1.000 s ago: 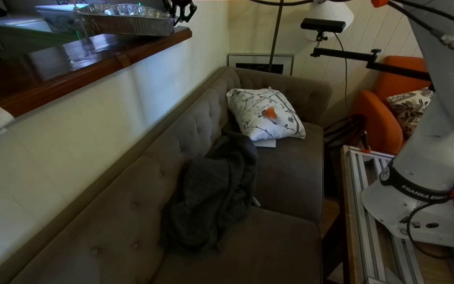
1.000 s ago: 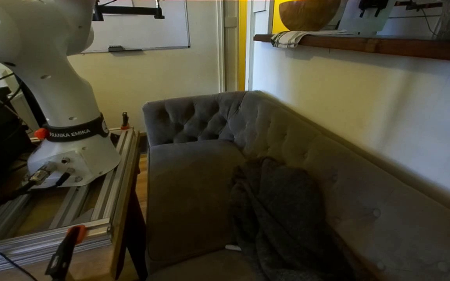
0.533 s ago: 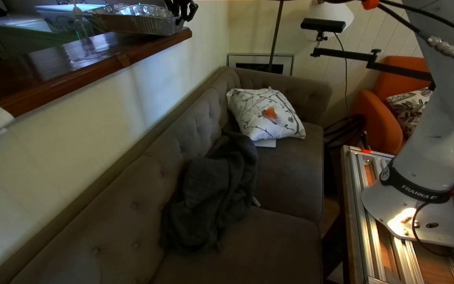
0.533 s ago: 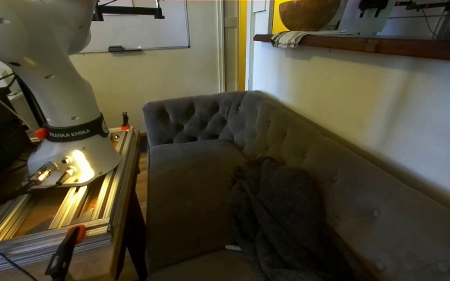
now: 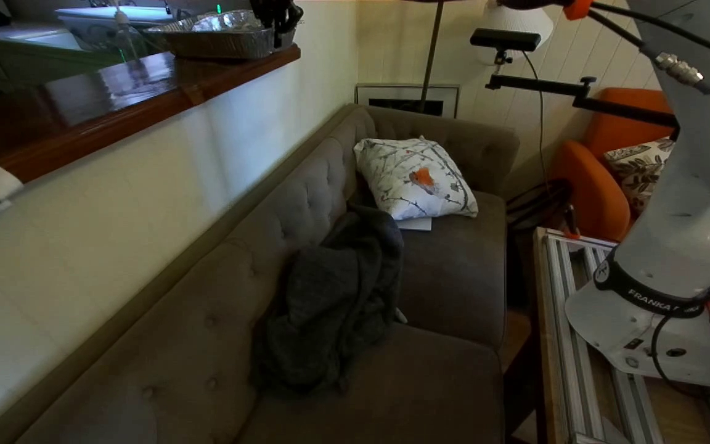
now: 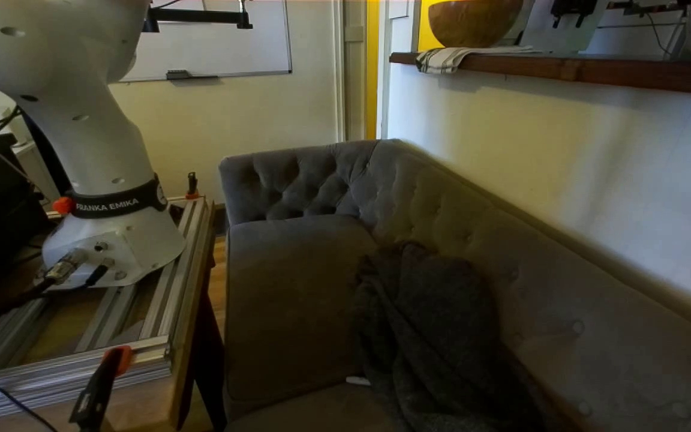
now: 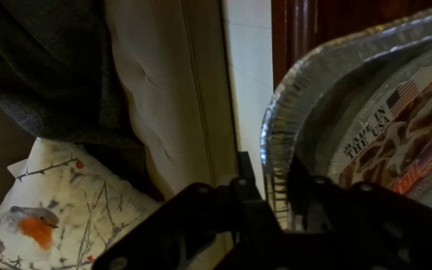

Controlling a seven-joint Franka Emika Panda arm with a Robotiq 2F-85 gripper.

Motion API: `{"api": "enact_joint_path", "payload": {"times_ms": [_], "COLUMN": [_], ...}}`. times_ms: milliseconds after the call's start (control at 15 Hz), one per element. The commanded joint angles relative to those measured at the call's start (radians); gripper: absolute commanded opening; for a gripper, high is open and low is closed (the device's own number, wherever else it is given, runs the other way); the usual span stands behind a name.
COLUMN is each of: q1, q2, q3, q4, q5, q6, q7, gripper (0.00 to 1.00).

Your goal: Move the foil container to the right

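The foil container is a silver crinkled tray on the wooden ledge, close to the ledge's end. The wrist view shows its curved wall and rim and, inside, a printed label with a reddish picture. My gripper is at the tray's end in an exterior view. In the wrist view my gripper is open, its fingers astride the wall: one inside the tray, one outside. A gap shows between the outer finger and the rim. The tray's far part is cut off there.
A clear pump bottle stands behind the tray. The sofa below holds a patterned cushion and a dark blanket. A wooden bowl and a striped cloth are farther along the ledge.
The foil container has slid right along the ledge toward its end in an exterior view. My gripper barely moved.
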Motion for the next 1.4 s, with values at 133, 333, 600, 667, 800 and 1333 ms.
{"api": "enact_joint_path", "payload": {"times_ms": [133, 333, 600, 667, 800, 1333], "q1": [0.002, 0.001, -0.01, -0.006, -0.006, -0.015], "q2": [-0.006, -0.024, -0.095, -0.111, -0.165, -0.401], "q3": [0.0, 0.001, 0.026, 0.022, 0.026, 0.077], "q4": [0.004, -0.013, -0.055, -0.062, -0.108, -0.364], "q5": [0.005, 0.002, -0.001, -0.017, -0.009, 0.066], "q6": [0.037, 0.132, 0.117, 0.102, 0.133, 0.198], "q7": [0.014, -0.029, -0.227, -0.289, -0.418, -0.908], "gripper": [0.72, 0.94, 1.0, 1.0, 1.0, 1.0]}}
